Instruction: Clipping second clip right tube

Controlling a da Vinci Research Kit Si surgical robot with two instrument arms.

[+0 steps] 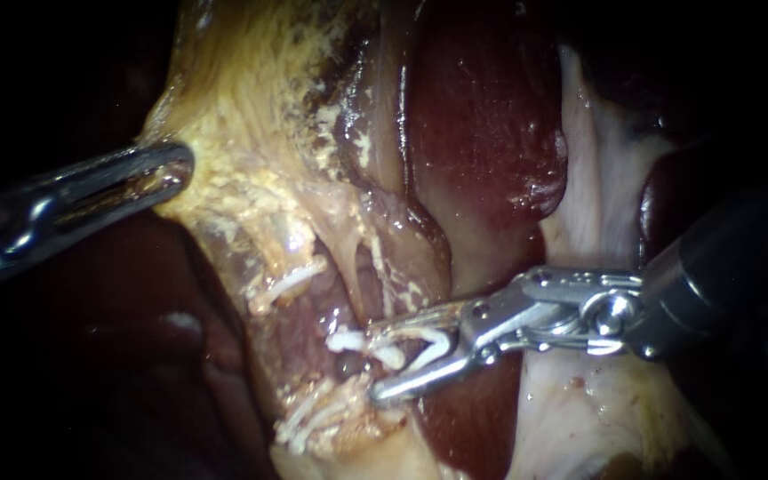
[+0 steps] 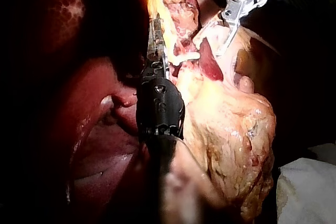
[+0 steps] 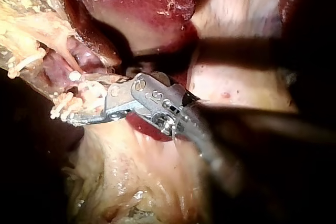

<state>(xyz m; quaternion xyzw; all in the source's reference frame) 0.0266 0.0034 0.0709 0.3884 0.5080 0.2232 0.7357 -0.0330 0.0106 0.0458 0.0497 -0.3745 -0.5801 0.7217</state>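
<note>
The right instrument [image 1: 377, 363], reaching in from the right, is gripping a white clip [image 1: 433, 345] between its spread jaws, with both jaws touching it. The clip is still short of the right tube [image 1: 375, 307], just right of a seated clip [image 1: 347, 340]. At far left, the left instrument [image 1: 175, 169] is clenching yellowish fatty tissue [image 1: 251, 178].

Strong light on the tissue [image 1: 580, 418] around the right instrument [image 1: 377, 364], with glare on its metal and the white clip [image 1: 437, 342] it holds. Far left of it and behind its shaft, deep shadow.
</note>
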